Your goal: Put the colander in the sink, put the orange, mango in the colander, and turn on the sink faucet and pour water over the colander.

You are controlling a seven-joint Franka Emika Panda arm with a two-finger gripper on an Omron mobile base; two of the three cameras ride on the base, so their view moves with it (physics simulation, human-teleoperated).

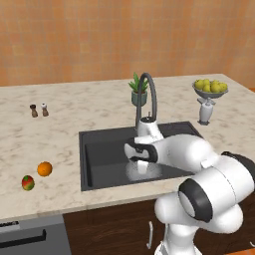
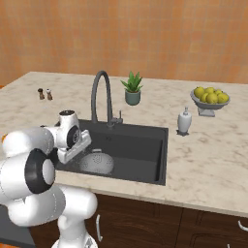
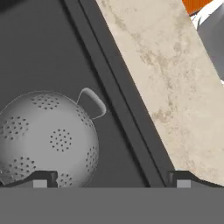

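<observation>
Desk [image 1: 89,112]: marble, broad bare stretch left of the sink [image 1: 99,149].
Sink: colander [image 2: 97,163] sits inside, by the front wall. First step looks done.
Pincer [image 3: 111,180]: jaws spread wide, nothing held, hovering just over the colander.
Orange [image 1: 45,169] and mango [image 1: 28,183]: near the desk's front edge, well left of the sink, close together.
Next, as I judge: lift clear of the sink rim, swing left over open desk, take a fruit. Faucet [image 1: 148,97] stands behind; keep off it.
</observation>
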